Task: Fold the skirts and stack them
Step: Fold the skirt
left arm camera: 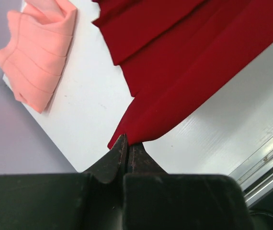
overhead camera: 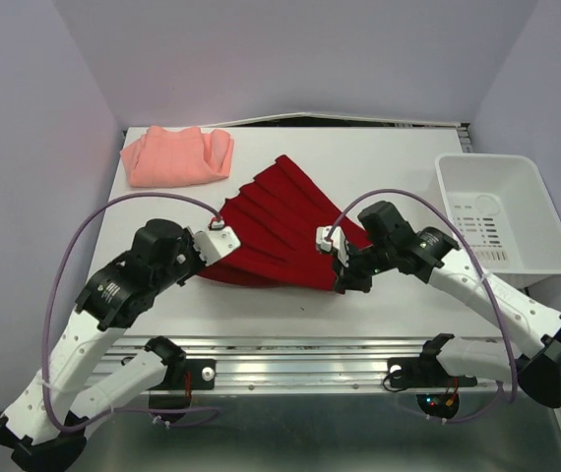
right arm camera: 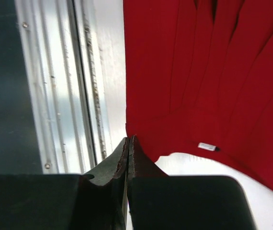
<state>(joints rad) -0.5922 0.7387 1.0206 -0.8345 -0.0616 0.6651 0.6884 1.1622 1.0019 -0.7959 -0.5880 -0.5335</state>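
Note:
The deep red skirt (overhead camera: 280, 221) lies fanned out on the middle of the white table (overhead camera: 162, 211), its wide hem toward the back left. My left gripper (overhead camera: 209, 264) is shut on the skirt's near left corner; in the left wrist view (left arm camera: 127, 142) the red cloth (left arm camera: 184, 62) runs out from between the closed tips. My right gripper (overhead camera: 343, 281) is shut on the near right corner, also seen in the right wrist view (right arm camera: 129, 141) with the red cloth (right arm camera: 199, 72) beyond. The salmon-pink skirt (overhead camera: 174, 155) lies bunched at the back left, also in the left wrist view (left arm camera: 36, 57).
A white plastic bin (overhead camera: 522, 264) stands at the right side of the table. A metal rail (overhead camera: 290, 354) runs along the near table edge and shows in the right wrist view (right arm camera: 60, 86). A small white tag (right arm camera: 207, 146) sits on the red skirt.

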